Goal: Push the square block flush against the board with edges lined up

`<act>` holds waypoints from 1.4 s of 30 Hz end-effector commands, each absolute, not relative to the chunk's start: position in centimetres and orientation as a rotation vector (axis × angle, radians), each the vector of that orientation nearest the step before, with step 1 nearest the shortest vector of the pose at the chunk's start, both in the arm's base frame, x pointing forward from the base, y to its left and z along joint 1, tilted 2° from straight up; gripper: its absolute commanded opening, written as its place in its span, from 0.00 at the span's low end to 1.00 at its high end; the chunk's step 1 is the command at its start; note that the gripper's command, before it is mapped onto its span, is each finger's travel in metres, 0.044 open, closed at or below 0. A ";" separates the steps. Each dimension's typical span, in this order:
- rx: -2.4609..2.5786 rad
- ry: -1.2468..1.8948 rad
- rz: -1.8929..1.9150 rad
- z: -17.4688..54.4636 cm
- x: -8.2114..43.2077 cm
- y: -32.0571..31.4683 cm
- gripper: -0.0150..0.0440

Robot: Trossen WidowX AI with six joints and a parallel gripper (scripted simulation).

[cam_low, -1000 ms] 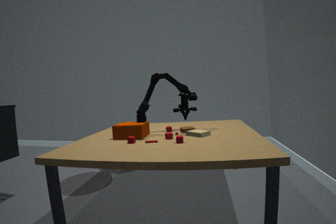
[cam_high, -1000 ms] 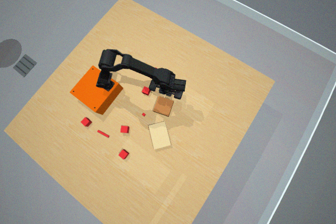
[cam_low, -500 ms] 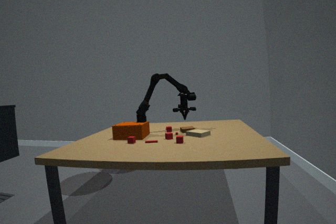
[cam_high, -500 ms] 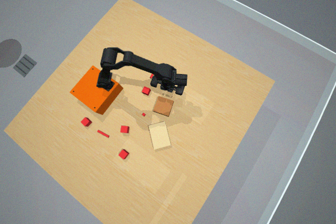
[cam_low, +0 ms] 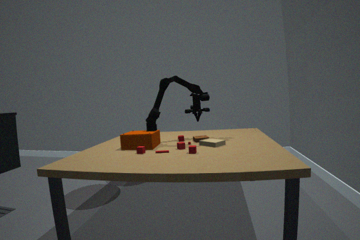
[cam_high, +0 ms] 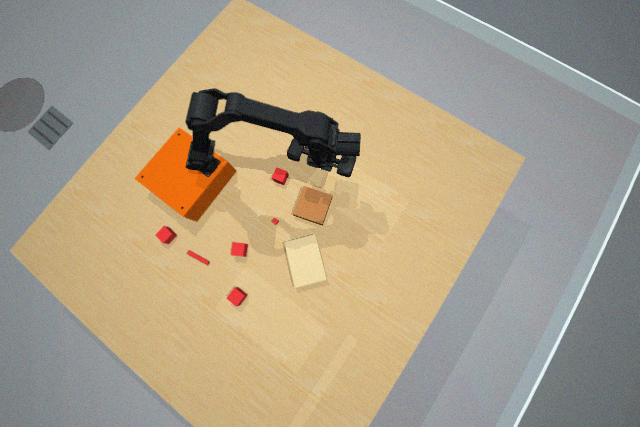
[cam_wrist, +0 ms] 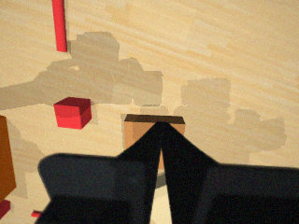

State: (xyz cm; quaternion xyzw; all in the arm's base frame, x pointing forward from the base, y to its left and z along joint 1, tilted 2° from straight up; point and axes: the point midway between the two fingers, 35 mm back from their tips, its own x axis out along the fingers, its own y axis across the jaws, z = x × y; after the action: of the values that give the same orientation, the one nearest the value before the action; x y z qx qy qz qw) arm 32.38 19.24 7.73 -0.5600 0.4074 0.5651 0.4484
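Evidently the gripper (cam_high: 321,168) (cam_low: 198,121) (cam_wrist: 162,127) is hovering empty, fingertips together—probably for pushing—above the brown block (cam_high: 312,205) (cam_low: 200,137) (cam_wrist: 135,133).

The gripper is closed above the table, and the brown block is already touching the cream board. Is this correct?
Not quite: the top view shows a gap between the brown block and the cream board. The rest is right.

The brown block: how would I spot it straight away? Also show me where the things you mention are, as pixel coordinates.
On the light wooden table (cam_high: 413,195) (cam_low: 174,163), find the big orange box (cam_high: 173,174) (cam_low: 136,141), then look toward the flat cream board (cam_high: 306,262) (cam_low: 212,141). Beside it, across a narrow gap, lies the flat, squarish brown block (cam_high: 312,206) (cam_low: 200,137) (cam_wrist: 135,133). It alone is brown; the small cubes nearby are red.
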 end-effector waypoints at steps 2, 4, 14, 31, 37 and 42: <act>-1.387 1.022 1.405 7.8 32.2 19.1 0.25; -1.387 1.022 1.405 7.8 32.2 19.1 0.25; -1.387 1.022 1.405 7.8 32.2 19.1 0.25; -1.368 1.033 1.388 7.6 32.3 18.8 0.25; -1.222 1.142 1.244 6.6 33.0 16.1 0.25; -1.094 1.225 1.118 5.7 33.4 13.8 0.25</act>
State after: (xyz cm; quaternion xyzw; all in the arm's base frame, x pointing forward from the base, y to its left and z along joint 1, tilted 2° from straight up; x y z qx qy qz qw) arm 33.24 15.09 6.08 -0.4878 0.4930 0.4982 0.5204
